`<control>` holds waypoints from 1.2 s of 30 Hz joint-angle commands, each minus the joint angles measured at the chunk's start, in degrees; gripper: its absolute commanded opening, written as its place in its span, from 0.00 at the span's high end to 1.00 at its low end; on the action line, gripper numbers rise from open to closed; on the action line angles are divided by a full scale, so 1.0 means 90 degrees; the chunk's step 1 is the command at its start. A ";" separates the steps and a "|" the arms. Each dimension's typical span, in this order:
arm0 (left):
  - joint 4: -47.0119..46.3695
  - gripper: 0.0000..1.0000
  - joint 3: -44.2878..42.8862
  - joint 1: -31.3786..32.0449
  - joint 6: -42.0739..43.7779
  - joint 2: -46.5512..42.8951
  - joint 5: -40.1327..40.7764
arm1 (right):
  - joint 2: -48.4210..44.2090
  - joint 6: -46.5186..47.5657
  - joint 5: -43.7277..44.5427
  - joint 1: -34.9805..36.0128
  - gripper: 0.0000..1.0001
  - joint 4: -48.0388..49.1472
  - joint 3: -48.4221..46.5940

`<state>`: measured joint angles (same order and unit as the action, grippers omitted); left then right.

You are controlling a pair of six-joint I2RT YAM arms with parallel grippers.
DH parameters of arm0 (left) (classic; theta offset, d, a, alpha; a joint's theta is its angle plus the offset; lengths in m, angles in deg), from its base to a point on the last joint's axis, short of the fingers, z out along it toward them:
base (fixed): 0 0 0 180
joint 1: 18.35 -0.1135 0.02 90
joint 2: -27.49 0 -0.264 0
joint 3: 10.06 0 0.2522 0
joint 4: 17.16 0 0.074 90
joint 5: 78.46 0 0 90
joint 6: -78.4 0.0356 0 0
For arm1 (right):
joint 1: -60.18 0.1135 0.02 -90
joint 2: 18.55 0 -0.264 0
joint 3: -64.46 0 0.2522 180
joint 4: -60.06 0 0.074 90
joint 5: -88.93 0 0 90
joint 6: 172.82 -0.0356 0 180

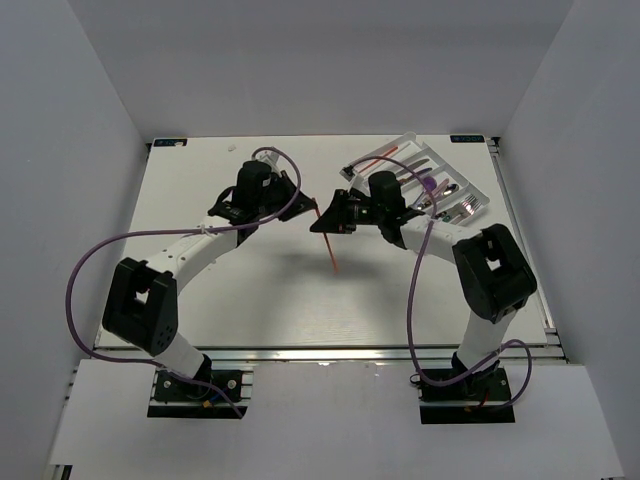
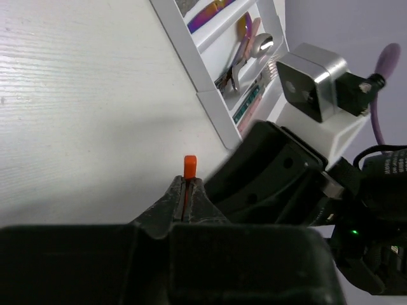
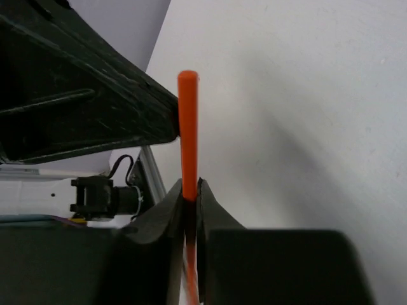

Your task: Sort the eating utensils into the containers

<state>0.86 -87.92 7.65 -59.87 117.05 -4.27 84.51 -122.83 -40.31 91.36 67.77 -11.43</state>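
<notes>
Apparently left end effector and right end effector clenched on orange utensil, white table, grey walls.

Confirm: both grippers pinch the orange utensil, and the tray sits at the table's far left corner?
Wrong corner: the tray sits at the far right, per the top view. The left gripper and right gripper do both pinch the orange utensil.

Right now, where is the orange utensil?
The orange utensil is mid-table in the top view, gripped by the left hand and right hand, left of the white tray.
</notes>
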 commanded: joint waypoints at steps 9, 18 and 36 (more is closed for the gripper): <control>0.3078 0.02 -0.1569 0.0021 0.1495 -0.0633 0.3477 | 0.0889 -0.1178 0.1408 -0.1157 1.00 -0.0411 -0.1382; 0.3278 0.02 0.0206 0.0002 0.2990 -0.2399 0.5631 | 0.4044 -0.1872 0.4135 -0.2272 1.00 -0.3557 -0.6422; 0.2789 0.02 0.1194 -0.0018 0.3332 -0.2978 0.5488 | 0.4652 -0.2166 0.5054 -0.2410 0.70 -0.2640 -0.7169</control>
<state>27.39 -77.16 7.58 -30.91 91.89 46.44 127.24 -141.58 3.25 69.39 41.28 -75.88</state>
